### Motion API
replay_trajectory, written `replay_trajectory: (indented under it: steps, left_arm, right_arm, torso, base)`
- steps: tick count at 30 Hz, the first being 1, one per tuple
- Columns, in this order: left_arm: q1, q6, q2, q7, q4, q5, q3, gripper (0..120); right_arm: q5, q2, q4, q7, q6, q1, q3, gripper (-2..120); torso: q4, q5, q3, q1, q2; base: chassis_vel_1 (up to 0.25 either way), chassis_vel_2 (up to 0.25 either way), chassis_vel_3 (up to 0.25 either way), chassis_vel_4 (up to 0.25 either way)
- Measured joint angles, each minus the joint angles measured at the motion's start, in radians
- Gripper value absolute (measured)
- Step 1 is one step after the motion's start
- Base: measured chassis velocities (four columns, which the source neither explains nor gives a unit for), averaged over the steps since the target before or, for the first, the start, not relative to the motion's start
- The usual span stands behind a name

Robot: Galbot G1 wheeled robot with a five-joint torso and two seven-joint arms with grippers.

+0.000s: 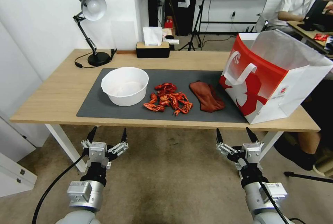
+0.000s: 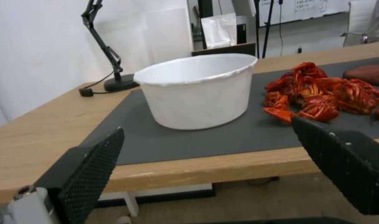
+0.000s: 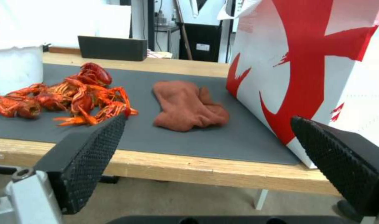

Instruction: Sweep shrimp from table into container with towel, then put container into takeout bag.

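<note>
We see shrimp (image 1: 168,102) heaped on the counter (image 1: 52,99); our left gripper (image 1: 107,135) and right gripper (image 1: 235,135) wait below, fingers released.

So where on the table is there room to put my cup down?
The bare wood of the table left of the dark mat, in front of the lamp, is free. So is the wood between the lamp and tissue box. It's crowded mid-mat: container, shrimp, towel, then takeout bag.
</note>
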Motion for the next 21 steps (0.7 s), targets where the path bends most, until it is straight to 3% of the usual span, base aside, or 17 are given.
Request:
replay_trajectory:
  steps: [12,16,21]
  left_arm:
    - [-0.001,0.001,0.000,0.000,0.000,-0.001,0.000,100]
    - [-0.031,0.063,-0.001,0.005,-0.003,-0.028,-0.011,100]
    - [-0.104,0.224,-0.007,0.021,-0.016,-0.098,-0.040,100]
  right_arm:
    - [0.000,0.000,0.000,0.000,0.000,0.000,0.000,100]
    - [0.017,-0.004,0.001,0.004,-0.027,0.015,0.002,100]
    - [0.103,-0.025,0.017,0.035,-0.171,0.098,0.033,100]
  torso:
    - [0.0000,0.0000,0.000,0.000,0.000]
    - [-0.0003,0.0000,0.000,0.000,0.000]
    - [0.0000,0.0000,0.000,0.000,0.000]
  base:
    - [0.000,0.000,0.000,0.000]
    - [0.000,0.000,0.000,0.000]
    - [0.000,0.000,0.000,0.000]
